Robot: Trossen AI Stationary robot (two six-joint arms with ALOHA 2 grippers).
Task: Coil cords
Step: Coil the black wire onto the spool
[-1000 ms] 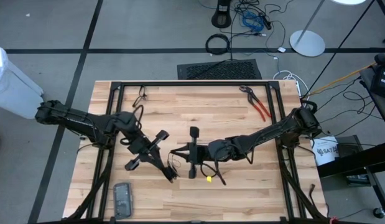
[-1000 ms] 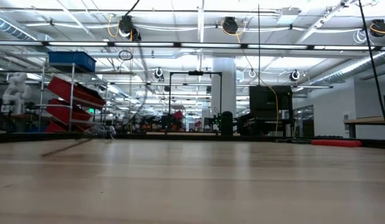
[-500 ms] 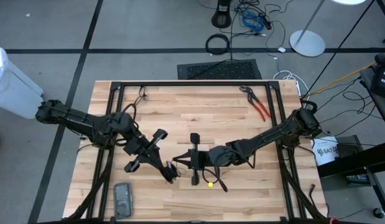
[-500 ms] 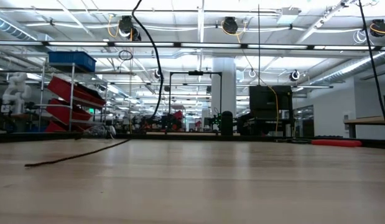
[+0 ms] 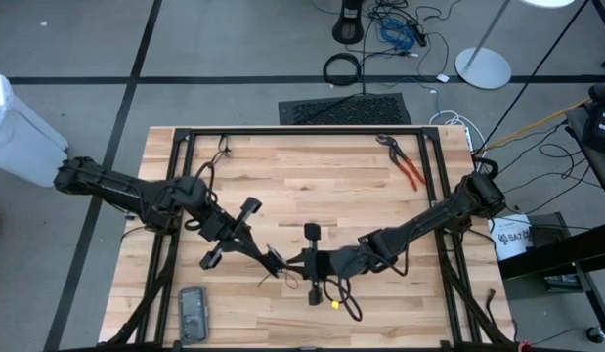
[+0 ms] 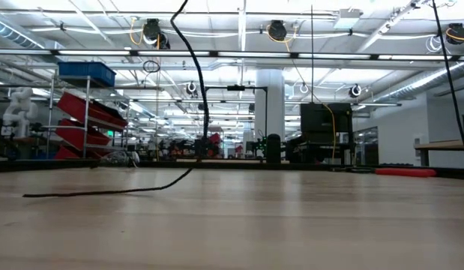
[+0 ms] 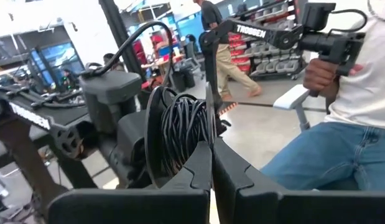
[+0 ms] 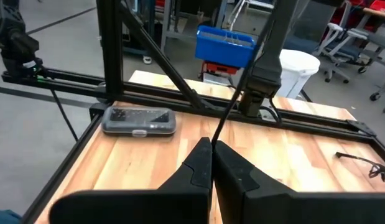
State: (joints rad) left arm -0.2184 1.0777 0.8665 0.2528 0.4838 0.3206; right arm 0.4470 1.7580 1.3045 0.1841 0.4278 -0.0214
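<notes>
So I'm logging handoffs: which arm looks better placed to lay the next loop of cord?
Probably the right. The right gripper is shut on the free cord running off over the table. The left gripper is shut on the coiled bundle, so it seems better left as the anchor.

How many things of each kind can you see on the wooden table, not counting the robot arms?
Thin black cord: 1
Red-handled pliers: 1
Gray case: 1
Small dark thing near the far left edge, too small to tell what it is: 1
Total: 4
</notes>
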